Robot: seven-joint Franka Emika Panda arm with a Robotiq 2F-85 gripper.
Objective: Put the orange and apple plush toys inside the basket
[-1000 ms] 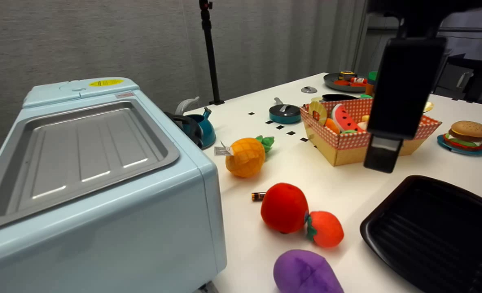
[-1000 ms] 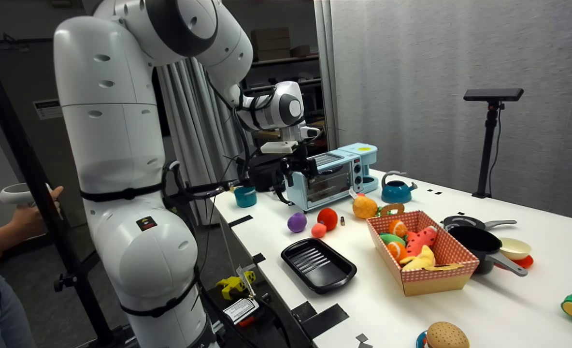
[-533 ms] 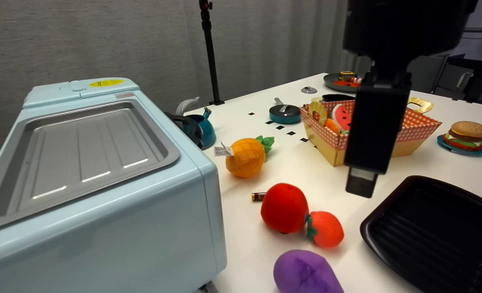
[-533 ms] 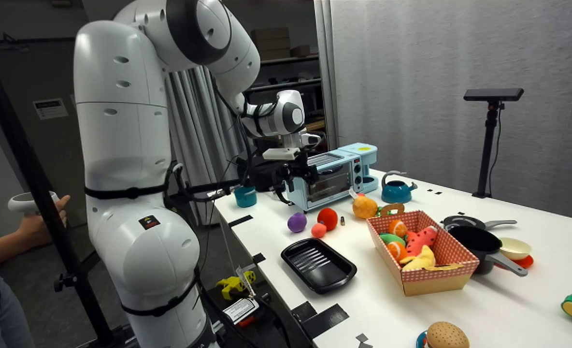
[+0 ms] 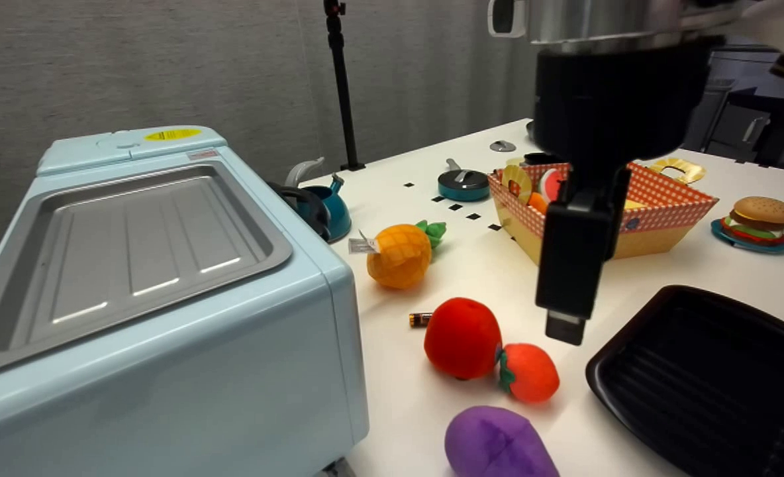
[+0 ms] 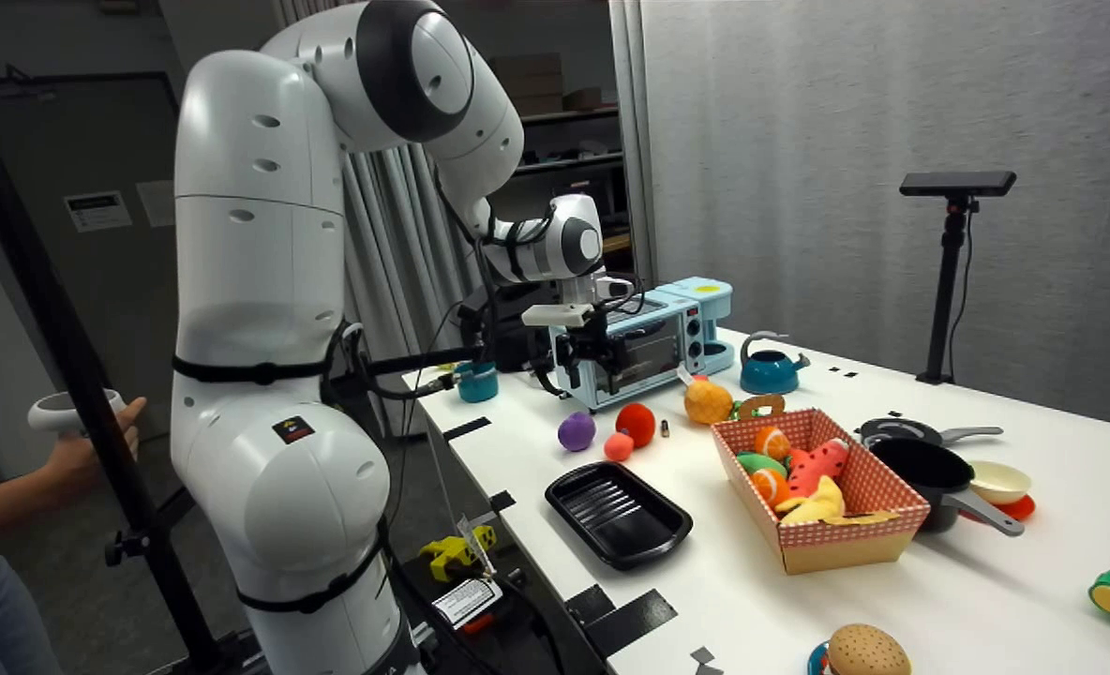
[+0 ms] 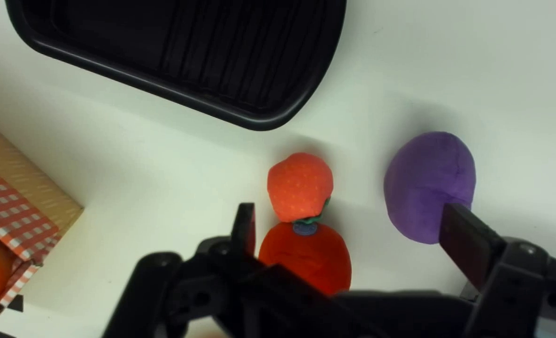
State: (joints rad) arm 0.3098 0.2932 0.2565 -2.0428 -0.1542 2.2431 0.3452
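- The gripper (image 7: 348, 211) hangs above the table (image 6: 752, 609); its fingers stand wide apart, gripping nothing; how high the tips are I cannot tell.
- Seen from the wrist, the red plush (image 7: 312, 255) lies below, in the span between the fingers, close to the one nearer the basket (image 6: 841, 555); the smaller orange-red plush (image 7: 300, 185) touches it and lies farther out, toward the black ridged tray (image 7: 259, 61); both are roundish, yet together they form a line running across the direction in which the fingers close.
- The next descent seems to turn on that offset; I'd shift the gripper a little toward the basket, since the other finger overlaps the purple plush (image 7: 426, 185) in the wrist view and might land on it.
- The basket stands well apart, across the pair from the purple plush; it holds orange-and-white pieces (image 6: 769, 486), a green piece (image 6: 758, 463), a red dotted plush (image 6: 819, 466) and a yellow plush (image 6: 813, 506); both task toys are on the table outside it, so the job looks barely begun.
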